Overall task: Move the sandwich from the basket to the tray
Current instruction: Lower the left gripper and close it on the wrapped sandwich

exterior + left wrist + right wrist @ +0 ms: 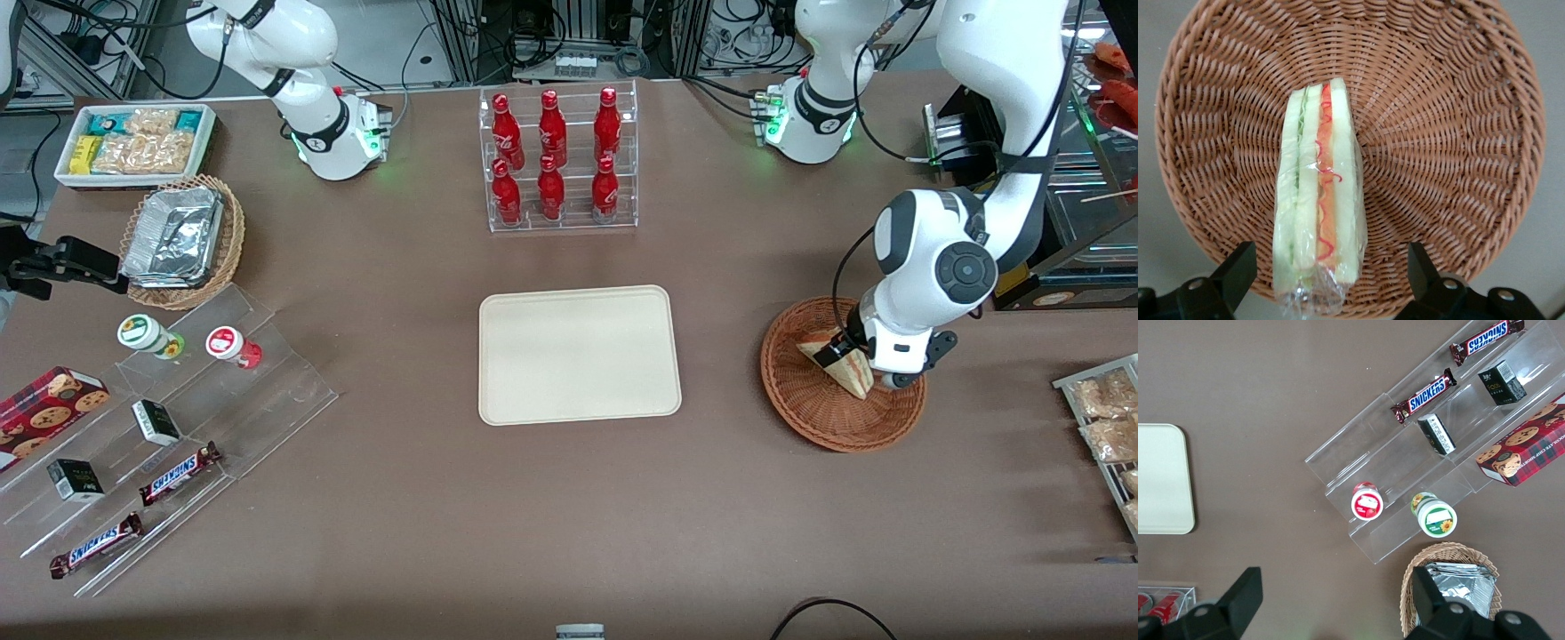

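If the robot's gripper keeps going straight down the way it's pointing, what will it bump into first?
Most likely the sandwich. The gripper is open above the basket, one finger on each side of the wrapped wedge, so the fingers may slip past it and reach the wicker floor.

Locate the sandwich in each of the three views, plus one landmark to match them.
Front view: sandwich lies in the basket, partly under the open gripper, toward the working arm's end of the table.
Left wrist view: sandwich stands on edge in the basket, between the gripper's fingers.
Right wrist view: not in it.
Shared landmark: the basket.
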